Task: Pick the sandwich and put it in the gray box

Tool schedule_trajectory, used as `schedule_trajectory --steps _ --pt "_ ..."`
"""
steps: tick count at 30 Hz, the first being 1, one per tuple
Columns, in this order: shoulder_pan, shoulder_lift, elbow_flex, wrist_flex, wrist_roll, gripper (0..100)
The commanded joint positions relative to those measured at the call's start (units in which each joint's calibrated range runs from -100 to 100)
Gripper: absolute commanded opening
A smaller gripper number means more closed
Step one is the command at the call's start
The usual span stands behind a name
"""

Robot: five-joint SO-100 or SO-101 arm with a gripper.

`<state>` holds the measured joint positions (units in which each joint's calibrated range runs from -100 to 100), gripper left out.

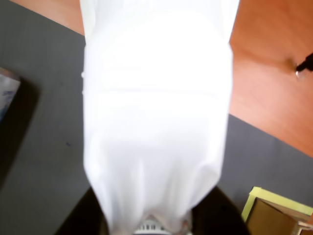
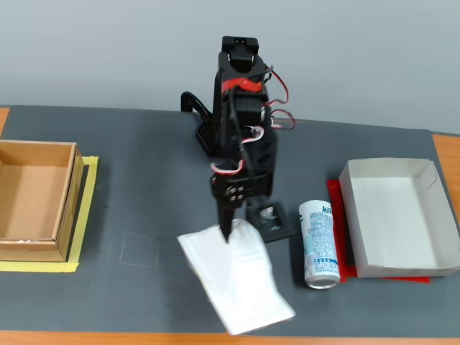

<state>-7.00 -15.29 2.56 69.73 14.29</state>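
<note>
Well, going from left to right in the fixed view: a brown cardboard box (image 2: 32,198) sits on yellow tape at the far left of the dark mat (image 2: 129,165), well away from everything else. In the middle the gripper (image 2: 227,231) has its fingers pinched on the near end of the sandwich (image 2: 237,277), which hangs forward and down from it, plain white side showing; whether its far end touches the mat I cannot tell. The wrist view is almost filled by that white wrap (image 1: 156,112). Just right of it lies a white-blue drink can (image 2: 318,243) on its side, and beyond that the gray box (image 2: 424,269), empty, at the mat's right edge.

To my eye the carry is the step in hand. The packet is limp, so I would lift it high enough to clear the can, swing right slowly, and release only once it hangs over the tray's floor.
</note>
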Motion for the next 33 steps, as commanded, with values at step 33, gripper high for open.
schedule_trajectory --steps 33 --pt "-51.8 -11.0 -2.3 -7.3 -8.4 2"
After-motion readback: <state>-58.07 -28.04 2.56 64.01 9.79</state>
